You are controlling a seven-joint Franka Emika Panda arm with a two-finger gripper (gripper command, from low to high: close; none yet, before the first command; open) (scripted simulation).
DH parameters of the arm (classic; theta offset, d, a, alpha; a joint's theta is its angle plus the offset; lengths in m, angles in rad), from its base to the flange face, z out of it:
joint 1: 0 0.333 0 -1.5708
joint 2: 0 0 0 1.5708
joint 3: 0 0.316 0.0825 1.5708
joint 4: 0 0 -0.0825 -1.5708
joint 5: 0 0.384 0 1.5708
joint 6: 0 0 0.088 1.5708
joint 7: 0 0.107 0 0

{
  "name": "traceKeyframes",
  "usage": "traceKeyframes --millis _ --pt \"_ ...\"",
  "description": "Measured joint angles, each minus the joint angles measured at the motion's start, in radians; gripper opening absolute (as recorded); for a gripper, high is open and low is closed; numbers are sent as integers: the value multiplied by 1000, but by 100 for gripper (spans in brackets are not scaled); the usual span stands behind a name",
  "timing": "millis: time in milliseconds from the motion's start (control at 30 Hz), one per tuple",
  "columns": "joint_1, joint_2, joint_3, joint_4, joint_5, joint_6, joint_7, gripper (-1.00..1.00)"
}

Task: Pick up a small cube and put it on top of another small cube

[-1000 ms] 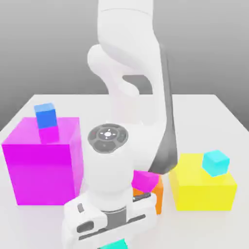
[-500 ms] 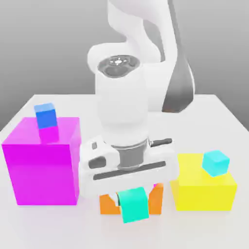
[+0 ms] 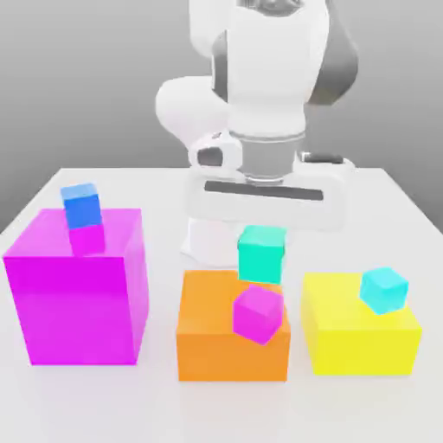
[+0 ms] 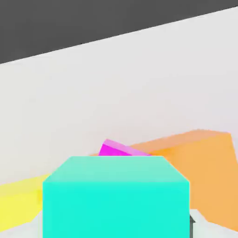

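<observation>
The small cube (image 3: 261,255) is turquoise-green and hangs in the air, held under my gripper (image 3: 261,234), which is shut on it. It hovers just above the back of the big orange block (image 3: 208,342). A small magenta cube (image 3: 258,313) rests tilted on that orange block, below and in front of the held cube. In the hand view the small cube (image 4: 116,200) sits close up, with the magenta cube (image 4: 116,149) and the orange block (image 4: 200,158) beyond it.
A big magenta block (image 3: 78,290) stands at the exterior view's left with a small blue cube (image 3: 83,206) on top. A yellow block (image 3: 359,333) at the right carries a lighter cyan small cube (image 3: 384,289). All stand on a white table (image 3: 415,225).
My hand has risen from the table's front edge and moved back over the orange block, carrying the turquoise cube up with it. The other cubes and blocks have stayed put.
</observation>
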Motion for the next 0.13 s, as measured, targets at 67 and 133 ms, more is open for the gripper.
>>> traceKeyframes --millis 67,133 --pt "-1 28 2 -12 0 40 2 100" --pt "-1 28 2 -12 0 40 2 100"
